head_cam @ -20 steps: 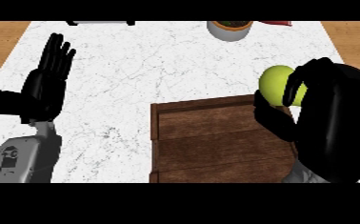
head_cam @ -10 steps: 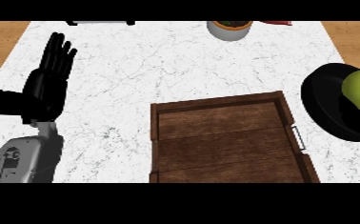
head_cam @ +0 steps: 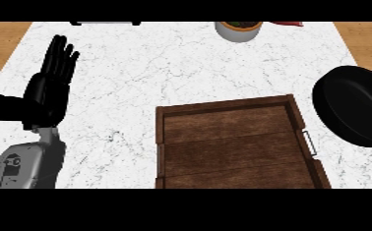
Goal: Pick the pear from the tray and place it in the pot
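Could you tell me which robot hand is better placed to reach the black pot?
Probably the right: the pot sits at the right edge, past the tray; the left robot hand rests open far left. The right one is unseen.

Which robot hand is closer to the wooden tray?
Only the left hand can be seen. It rests open, fingers up, at the view's left, apart from the wooden tray. The right hand is out of view, so they cannot be compared.

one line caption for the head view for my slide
Wooden tray with no pear on it beside the black pot at the counter's right edge; left hand open at the left, right hand unseen.
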Robot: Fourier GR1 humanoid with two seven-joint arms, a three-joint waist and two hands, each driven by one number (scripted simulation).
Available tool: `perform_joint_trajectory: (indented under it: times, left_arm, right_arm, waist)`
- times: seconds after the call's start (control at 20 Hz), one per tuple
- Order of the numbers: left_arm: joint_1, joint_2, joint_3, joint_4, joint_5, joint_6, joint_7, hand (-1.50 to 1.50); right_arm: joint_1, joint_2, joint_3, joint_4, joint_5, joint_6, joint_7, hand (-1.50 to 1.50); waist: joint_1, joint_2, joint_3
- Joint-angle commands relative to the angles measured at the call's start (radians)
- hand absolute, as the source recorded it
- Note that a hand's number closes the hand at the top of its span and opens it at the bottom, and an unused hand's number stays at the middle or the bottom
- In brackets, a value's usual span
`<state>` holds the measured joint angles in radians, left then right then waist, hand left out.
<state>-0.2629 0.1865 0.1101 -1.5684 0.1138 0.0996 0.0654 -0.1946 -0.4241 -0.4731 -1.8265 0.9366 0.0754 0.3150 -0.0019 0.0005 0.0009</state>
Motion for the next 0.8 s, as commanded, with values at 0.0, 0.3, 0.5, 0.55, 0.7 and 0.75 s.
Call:
perform_joint_trajectory:
  times: [0.0, 0.3, 0.5, 0.55, 0.7, 0.75]
  left_arm:
    - [-0.023, 0.005, 0.010, 0.019, 0.019, -0.019, 0.012, 0.00]
    - [-0.014, -0.021, 0.004, 0.047, -0.010, -0.009, -0.053, 0.00]
    - [-0.001, 0.010, 0.019, -0.020, 0.010, -0.019, 0.026, 0.00]
    - [0.015, -0.001, 0.006, -0.018, 0.004, -0.020, 0.012, 0.00]
    - [-0.018, -0.016, -0.004, 0.008, -0.008, -0.003, 0.018, 0.00]
    - [-0.014, -0.002, 0.017, 0.020, 0.023, -0.043, -0.022, 0.00]
  right_arm:
    - [-0.005, -0.053, -0.081, 0.229, -0.062, -0.111, -0.180, 1.50]
    - [-0.092, -0.074, -0.047, 0.486, 0.001, -0.232, -0.236, 1.50]
    - [-0.081, -0.099, -0.063, 0.594, -0.069, -0.143, -0.276, 1.50]
    - [-0.090, -0.094, -0.087, 0.647, -0.109, -0.110, -0.275, 1.50]
    - [-0.131, -0.083, -0.118, 0.756, -0.192, -0.091, -0.331, -1.50]
    - [-0.240, -0.156, -0.103, 0.838, -0.180, -0.025, -0.295, -1.50]
  waist:
    - [0.004, 0.002, 0.000]
    - [0.008, 0.003, -0.001]
    - [0.007, 0.000, 0.000]
    - [0.010, 0.001, 0.000]
    - [0.009, 0.002, 0.001]
    - [0.021, 0.004, 0.000]
